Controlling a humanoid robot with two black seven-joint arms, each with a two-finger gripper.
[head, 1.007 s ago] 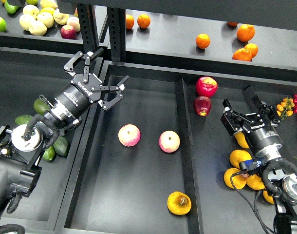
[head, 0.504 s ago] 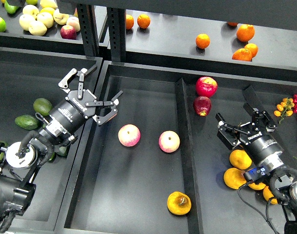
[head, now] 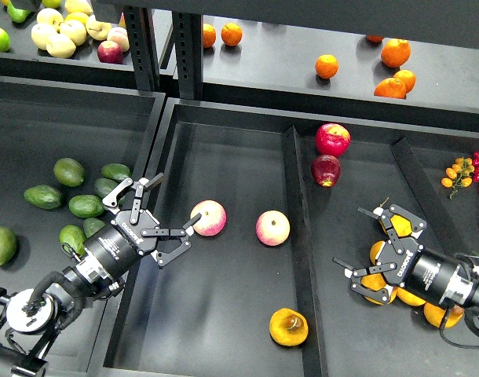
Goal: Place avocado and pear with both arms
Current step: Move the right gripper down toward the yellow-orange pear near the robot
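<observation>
The pear, yellow-orange with a brown dimpled end, lies alone at the near end of the middle tray. Several dark green avocados lie in the left bin; none is held. My left gripper is open and empty over the divider between the left bin and the middle tray, with one fingertip close to a pink-yellow apple. My right gripper is open and empty in the right tray, right over a pile of yellow-orange fruit.
A second pink-yellow apple lies mid-tray. Two red apples lie at the far end of the right tray. Oranges and pale fruit sit on the back shelf. Small orange and red fruit lies at far right.
Both arms have drawn back toward the near edge. My left gripper came down from the far divider to beside the pink-yellow apple. My right gripper dropped to the yellow-orange pile.
</observation>
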